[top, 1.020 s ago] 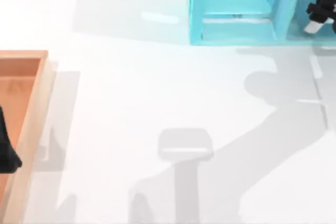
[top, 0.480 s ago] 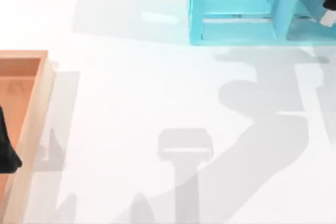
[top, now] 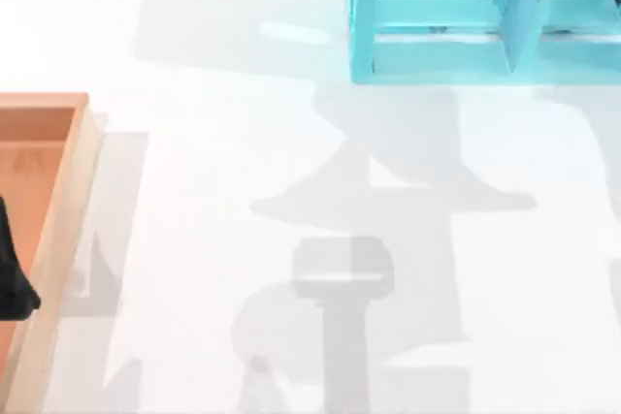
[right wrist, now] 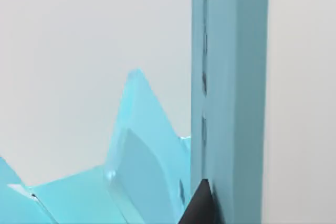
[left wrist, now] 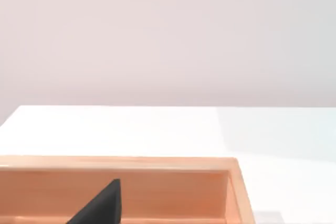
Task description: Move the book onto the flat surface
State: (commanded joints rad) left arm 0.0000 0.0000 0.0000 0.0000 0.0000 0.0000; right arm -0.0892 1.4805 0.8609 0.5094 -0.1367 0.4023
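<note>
Two grippers: I run both from here; the right one is at the shelf, the left one is parked.
Right gripper point(right wrist: 198, 205): on its wrist camera I see one dark tip, in front of the shelf's upright panel.
Right grip state: cannot tell whether it is apart, together or clamped on the book.
Shelf panel: teal-blue slab, darker than the rest of the shelf, running straight up through the right wrist picture, with small dark marks down its near edge.
Book position: I cannot make the book out. I cannot tell whether it touches the shelf or rests on anything.
Shelf point(top: 437, 55): light cyan unit with compartments, at the far edge of the table, right of centre. Its angled panels point(right wrist: 79, 198) show on the right wrist camera.
Tabletop point(top: 213, 143): broad plain white surface, with wide grey shadows point(top: 388, 201) across its middle.
Left gripper point(top: 12, 273): dark shape at the table's left edge, over the tray. A dark tip point(left wrist: 100, 208) shows on the left wrist camera.
Left grip state: cannot tell.
Tray point(top: 68, 201): orange-brown wood with a raised rim point(left wrist: 115, 162), on the left side of the table, well apart from the shelf.
</note>
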